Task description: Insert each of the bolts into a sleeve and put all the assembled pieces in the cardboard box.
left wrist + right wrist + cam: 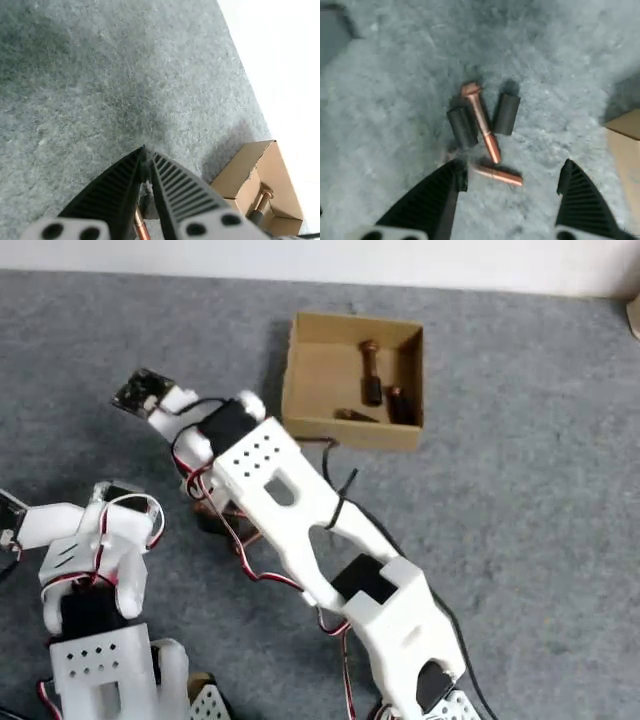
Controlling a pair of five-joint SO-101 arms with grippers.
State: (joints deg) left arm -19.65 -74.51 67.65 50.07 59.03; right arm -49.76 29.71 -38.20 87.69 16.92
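Left pincer (144,152): tips closed together. Visible between its jaws near the base, cut off by the frame edge, are a copper bolt (141,226) and apparently a dark sleeve (148,204), lying on the desk beyond, not gripped. Right pincer (512,172): jaws spread wide, holding nothing, above two loose bolts (481,120) and two loose sleeves (462,127) on the grey desk (380,100). In the high view the right arm (300,510) covers these parts. Cardboard box (300,370): beyond the arm, holding assembled pieces (371,375), number unclear.
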